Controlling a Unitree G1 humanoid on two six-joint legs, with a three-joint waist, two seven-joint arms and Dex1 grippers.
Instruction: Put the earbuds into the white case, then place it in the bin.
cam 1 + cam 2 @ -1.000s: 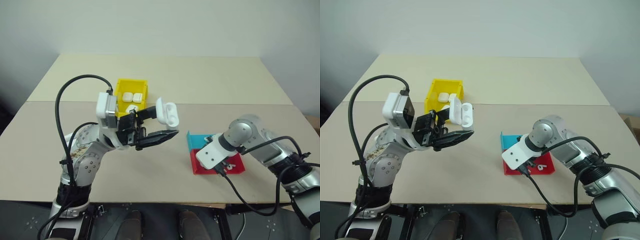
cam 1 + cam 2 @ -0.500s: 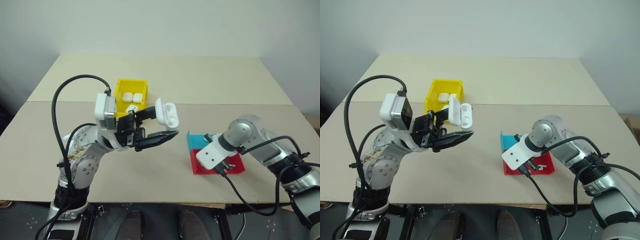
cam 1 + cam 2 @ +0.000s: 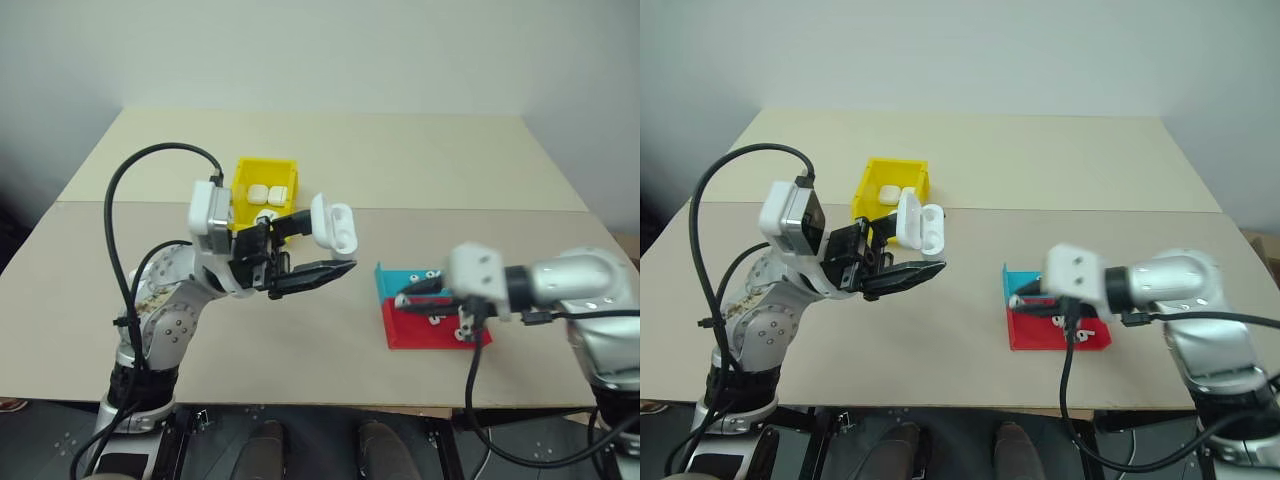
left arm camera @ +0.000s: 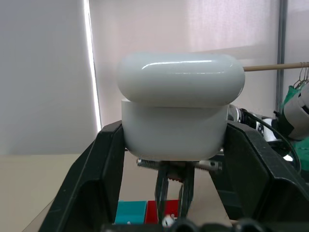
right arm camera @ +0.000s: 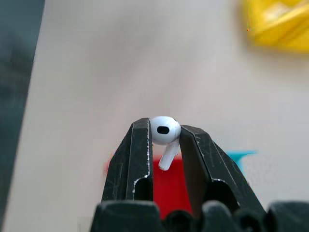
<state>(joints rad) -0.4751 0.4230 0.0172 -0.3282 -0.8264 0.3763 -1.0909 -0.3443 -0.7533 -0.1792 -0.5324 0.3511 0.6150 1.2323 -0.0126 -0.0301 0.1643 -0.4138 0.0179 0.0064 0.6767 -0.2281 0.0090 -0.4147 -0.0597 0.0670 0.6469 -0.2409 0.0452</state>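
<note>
Right gripper [image 5: 164,133] pinched on one earbud [image 5: 164,130]; bud's head sits between the two black fingertips, stem hanging below them. From the head camera, this gripper [image 3: 405,298] points toward the robot's left, hovering over the red tray [image 3: 437,328] and the teal tray [image 3: 400,281] just behind it. Small white pieces lie in both trays, too small to make out.

Left gripper [image 4: 174,145] clamped on the white case [image 4: 175,121], one finger on each side of the lower body. In the head view the case [image 3: 333,225] is held up above the table [image 3: 400,160], lid flipped open, and one long black finger [image 3: 320,274] juts out below it toward the robot's right. Case and right gripper are well apart, with bare tabletop between.

Yellow bin [image 3: 262,168] stands on the table behind the left gripper, near the seam in the tabletop. Two closed white cases [image 3: 266,192] lie side by side inside it; a third white shape nearer the front lip is partly hidden by the gripper.
</note>
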